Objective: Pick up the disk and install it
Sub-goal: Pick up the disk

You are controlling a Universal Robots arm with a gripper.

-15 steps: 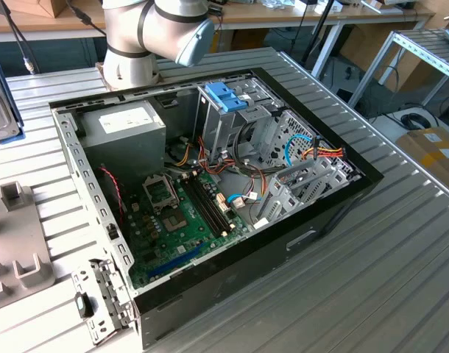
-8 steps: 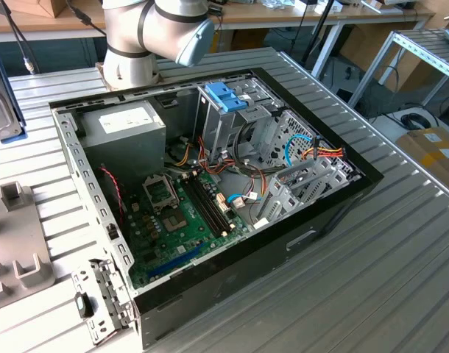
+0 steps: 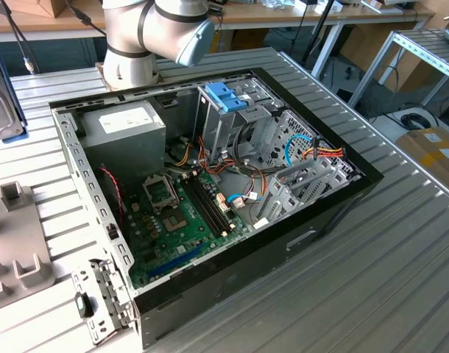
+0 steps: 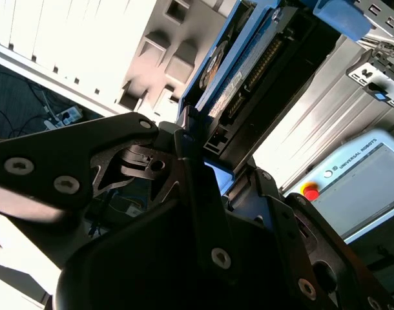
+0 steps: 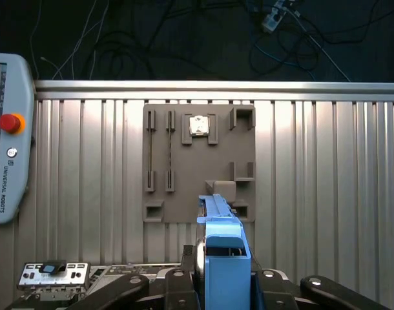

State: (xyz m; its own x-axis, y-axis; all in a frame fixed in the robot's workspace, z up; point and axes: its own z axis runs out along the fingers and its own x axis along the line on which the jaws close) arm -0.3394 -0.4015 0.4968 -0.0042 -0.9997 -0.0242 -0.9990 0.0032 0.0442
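Pincer (image 5: pixel 223 284) seemingly clamping disk (image 5: pixel 221 226), grey fixture plate (image 5: pixel 184 168) beyond

The ribbed metal counter (image 3: pixel 372 279) carries an open computer case (image 3: pixel 283 250), with a grey fixture plate (image 3: pixel 18 246), a small metal bracket (image 3: pixel 99 294) and a teach pendant (image 5: pixel 10 139) alongside.
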